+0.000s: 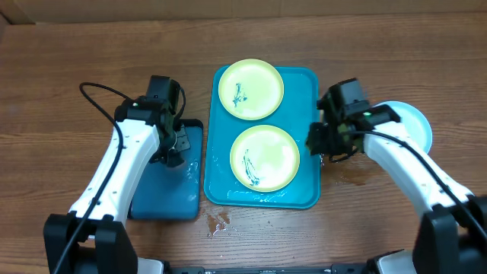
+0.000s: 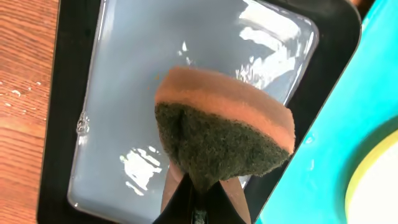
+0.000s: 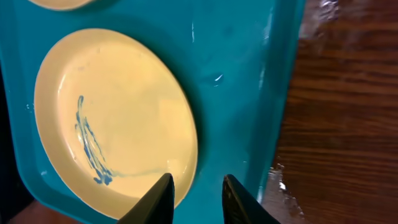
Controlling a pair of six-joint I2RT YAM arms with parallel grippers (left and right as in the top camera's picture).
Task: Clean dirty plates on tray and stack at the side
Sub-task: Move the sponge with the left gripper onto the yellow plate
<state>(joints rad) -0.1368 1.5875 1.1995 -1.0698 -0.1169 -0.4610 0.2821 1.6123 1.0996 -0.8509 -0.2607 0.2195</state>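
Note:
Two pale yellow-green plates lie on the turquoise tray (image 1: 308, 84), a far plate (image 1: 251, 89) and a near plate (image 1: 264, 157), each with a dark blue-green smear. A pale blue plate (image 1: 415, 122) rests on the wood to the right, half hidden by my right arm. My right gripper (image 3: 196, 185) is open at the near plate's (image 3: 118, 118) right rim, both fingers right of the plate, above the tray's right edge. My left gripper (image 2: 198, 190) is shut on an orange and green sponge (image 2: 224, 130) above the small dark-rimmed tray (image 2: 124, 93).
The small dark-rimmed tray (image 1: 167, 194) lies against the turquoise tray's left side and holds a film of water. Water spots sit on the wood at the front (image 1: 217, 221) and beside the tray's right rim (image 3: 280, 180). A black cable (image 1: 99, 95) loops at left.

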